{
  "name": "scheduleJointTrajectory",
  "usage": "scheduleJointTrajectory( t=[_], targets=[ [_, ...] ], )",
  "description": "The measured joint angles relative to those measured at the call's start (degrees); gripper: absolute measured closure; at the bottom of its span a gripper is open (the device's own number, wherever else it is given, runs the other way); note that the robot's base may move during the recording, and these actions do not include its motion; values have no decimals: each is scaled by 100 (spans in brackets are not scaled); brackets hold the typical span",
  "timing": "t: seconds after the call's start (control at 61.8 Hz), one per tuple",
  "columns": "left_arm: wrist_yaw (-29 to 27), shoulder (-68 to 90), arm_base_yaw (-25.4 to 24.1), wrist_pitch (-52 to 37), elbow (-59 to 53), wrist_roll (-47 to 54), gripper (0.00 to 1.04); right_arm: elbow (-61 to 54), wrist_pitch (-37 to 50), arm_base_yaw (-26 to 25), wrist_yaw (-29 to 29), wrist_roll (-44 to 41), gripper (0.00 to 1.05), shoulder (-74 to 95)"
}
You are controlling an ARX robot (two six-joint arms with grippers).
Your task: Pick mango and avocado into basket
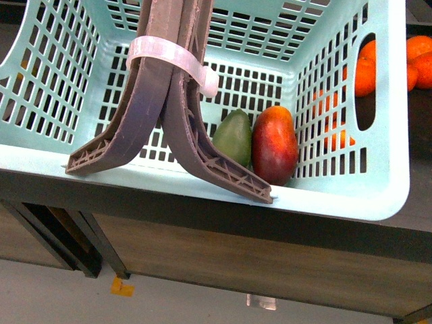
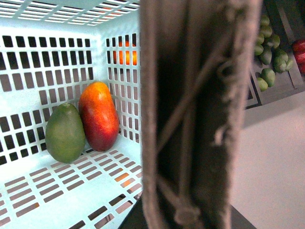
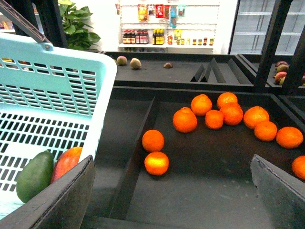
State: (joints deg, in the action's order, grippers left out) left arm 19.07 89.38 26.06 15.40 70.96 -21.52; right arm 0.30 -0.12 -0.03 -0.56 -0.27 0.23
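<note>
No legible text; far shelf packets too blurry.

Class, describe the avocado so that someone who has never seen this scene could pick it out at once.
Find the light blue basket with lattice walls and brown handles. Inside it, in one corner of its floor, two oval fruits lie side by side, touching. The avocado is the smaller, dull dark green one; its neighbour, the mango, is dark red with an orange blush.
</note>
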Motion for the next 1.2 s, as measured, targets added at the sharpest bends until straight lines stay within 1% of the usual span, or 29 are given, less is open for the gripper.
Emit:
scheduleJointTrajectory(
  t=[0.178,0.21,0.243,0.259,0.291,0.34,0.388,0.485,0.55,0.615,0.631,0.647,0.68,0.744,0.777,0.858,0.874,0.906,0.939,0.955,0.971,1.036,1.068,1.084,1.197],
  targets=[
    [-140,0,-35,0,0,7,99,0,0,0,0,0,8,0],
    [28,9,-74,0,0,149,99,0,0,0,0,2,8,0],
    [544,61,-142,0,2,518,99,0,0,0,0,0,8,0],
    [903,114,-181,4,15,979,99,0,0,0,2,0,8,0],
    [1215,227,-223,4,33,1871,99,0,0,0,2,2,8,0],
    [1263,404,-227,-52,83,2634,100,0,0,0,0,0,8,0],
    [1257,581,-240,-214,188,2979,100,0,0,0,2,0,8,0],
    [1001,964,-271,-623,522,2839,99,0,0,0,2,0,8,0],
    [632,1298,-280,-1034,835,2354,99,0,0,0,2,0,8,0],
    [39,1753,-315,-1412,1349,1436,99,0,0,0,2,0,8,0],
    [-48,1818,-326,-1436,1434,1311,99,0,0,0,2,0,8,0],
    [-256,1950,-345,-1443,1626,1062,99,0,0,0,2,0,8,0],
    [-645,2194,-389,-1410,2031,647,99,0,0,0,2,0,8,0],
    [-1768,2802,-555,-1102,3130,-525,99,0,0,0,2,2,8,0],
    [-2194,3102,-638,-918,3687,-1071,99,0,0,0,2,2,8,0],
    [-2861,3665,-811,-275,4793,-2041,99,0,0,0,2,0,8,0],
    [-2896,3698,-822,-232,4859,-2092,99,0,0,0,2,2,8,0],
    [-3134,4004,-905,162,5425,-2474,99,0,0,0,2,0,8,0],
    [-3268,4293,-957,557,5965,-2874,99,0,0,0,2,2,8,0],
    [-3281,4336,-962,612,6046,-2968,99,0,0,0,2,0,8,0],
    [-3364,4610,-984,949,6535,-3235,99,0,0,0,2,0,8,0],
    [-3379,5213,-988,1613,7519,-3755,99,0,0,0,2,0,8,0],
    [-3379,5320,-986,1707,7656,-3936,99,0,0,0,2,0,8,0],
    [-3320,5519,-977,1851,7910,-4225,100,0,0,0,2,0,8,0],
    [-3263,5954,-946,2332,8505,-4975,100,0,0,0,2,2,8,2]
  ],
)
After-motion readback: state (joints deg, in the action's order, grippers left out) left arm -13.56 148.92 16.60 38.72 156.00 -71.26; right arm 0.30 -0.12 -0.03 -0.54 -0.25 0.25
